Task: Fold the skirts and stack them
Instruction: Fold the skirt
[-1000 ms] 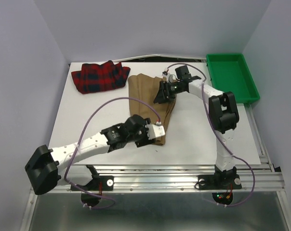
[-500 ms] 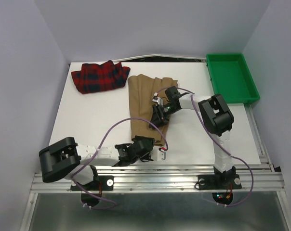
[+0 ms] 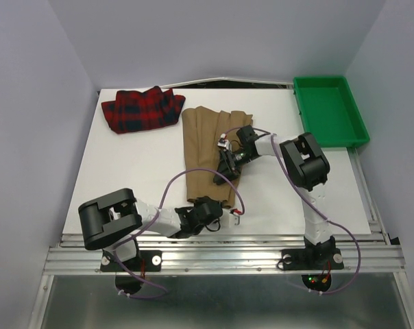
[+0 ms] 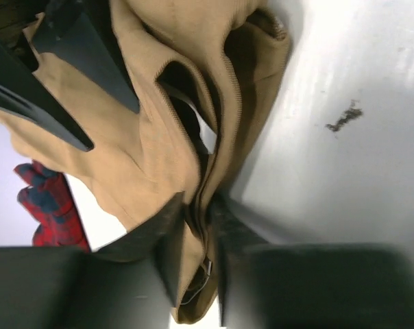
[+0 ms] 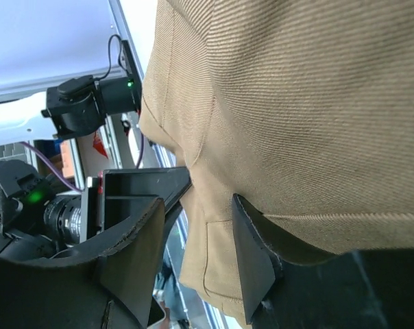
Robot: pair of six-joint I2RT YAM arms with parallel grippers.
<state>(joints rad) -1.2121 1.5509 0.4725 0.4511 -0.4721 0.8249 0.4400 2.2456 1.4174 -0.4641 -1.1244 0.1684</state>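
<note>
Tan skirt (image 3: pixel 207 147) lies centred on the bench (image 3: pixel 125 164), the red plaid skirt (image 3: pixel 142 110) at eleven o'clock. My left gripper (image 4: pixel 200 205) pinches the tan skirt's six o'clock hem; my right gripper (image 5: pixel 199 200) rests on top, in from its three o'clock edge, spread.

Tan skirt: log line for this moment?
tan-brown cloth skirt mid-table | left gripper pinching near end | right gripper open, on top of cloth, in from right edge | red plaid skirt far left

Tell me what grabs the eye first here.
The tan skirt lies long down the middle of the table with both arms on it: the left gripper pinches its near end, and the right gripper rests on top, in from its right edge, jaws apart. Behind, the red plaid skirt lies bunched at the far left and a green tray stands far right.
</note>
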